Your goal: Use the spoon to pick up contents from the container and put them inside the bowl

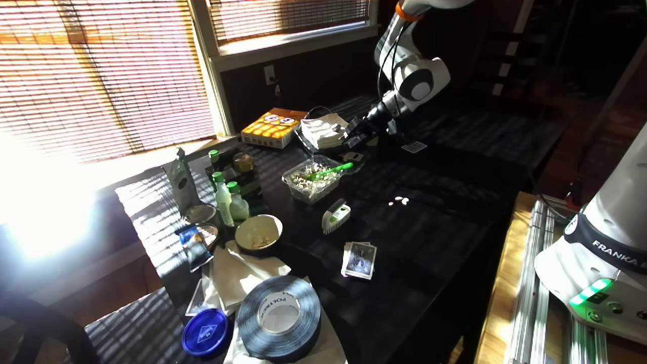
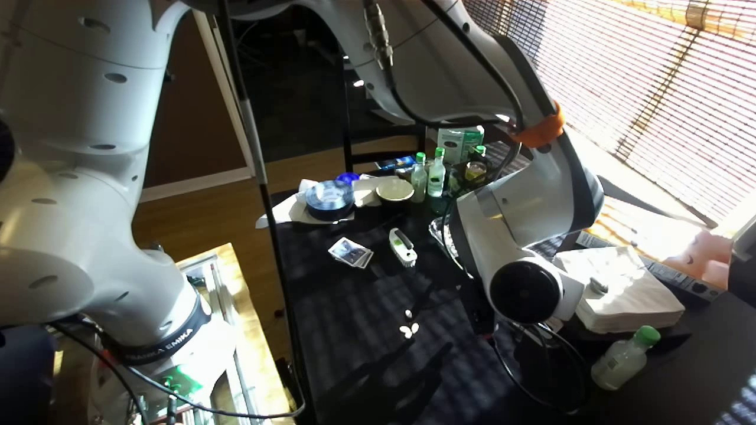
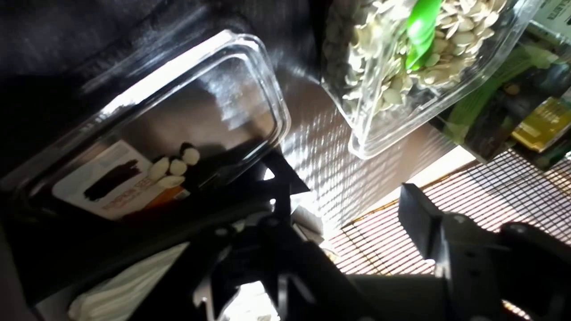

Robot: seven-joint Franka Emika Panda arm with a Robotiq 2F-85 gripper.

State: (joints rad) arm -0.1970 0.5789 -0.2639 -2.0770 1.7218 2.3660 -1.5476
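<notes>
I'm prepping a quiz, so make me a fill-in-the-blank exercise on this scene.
The spoon resting in the clear rectangular plastic tub is coloured ____.
The black two-fingered gripper is ____, not shut.
The tub holds ____ pale seeds than the small round pale-yellow bowl.
The black-and-white brush lies ____ the tub and the stack of blue-backed playing cards.
Missing words: green; open; more; between.

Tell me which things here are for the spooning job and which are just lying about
For the job:
clear plastic tub of pumpkin seeds
green spoon, resting in the tub
round bowl with the pale inside

Just lying about:
playing cards
scrub brush
roll of tape
stack of white napkins
green-capped bottles
</notes>
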